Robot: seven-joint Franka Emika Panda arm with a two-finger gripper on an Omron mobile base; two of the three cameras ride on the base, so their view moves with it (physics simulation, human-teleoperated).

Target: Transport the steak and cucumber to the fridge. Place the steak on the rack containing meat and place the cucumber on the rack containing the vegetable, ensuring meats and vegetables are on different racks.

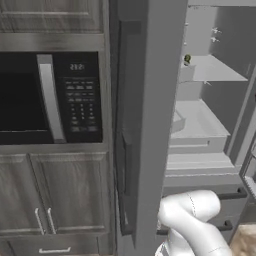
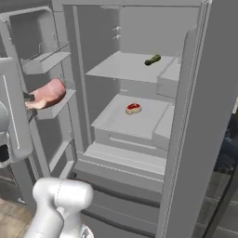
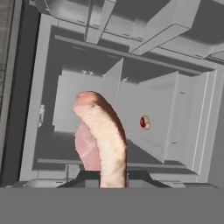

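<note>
My gripper [image 2: 30, 98] is shut on the steak [image 2: 47, 93], a pink slab with a paler edge, held in the air in front of the open fridge [image 2: 139, 69], near its left door bins. In the hand view the steak [image 3: 103, 135] stands up between the fingertips and hides part of the fridge [image 3: 183, 109] interior. A small red piece of meat [image 2: 133, 108] lies on the middle rack, also seen in the hand view [image 3: 144, 122]. A dark green vegetable [image 2: 152, 60] lies on the upper rack and shows small in the left base view [image 1: 187, 59]. The cucumber is that green vegetable.
The left fridge door [image 1: 150, 100] stands open edge-on, its bins [image 2: 44, 60] close beside the held steak. The right door [image 2: 204, 116] is open too. Drawer fronts [image 2: 121, 204] sit below the racks. A black microwave [image 1: 50, 97] and cabinets [image 1: 65, 195] are to the left.
</note>
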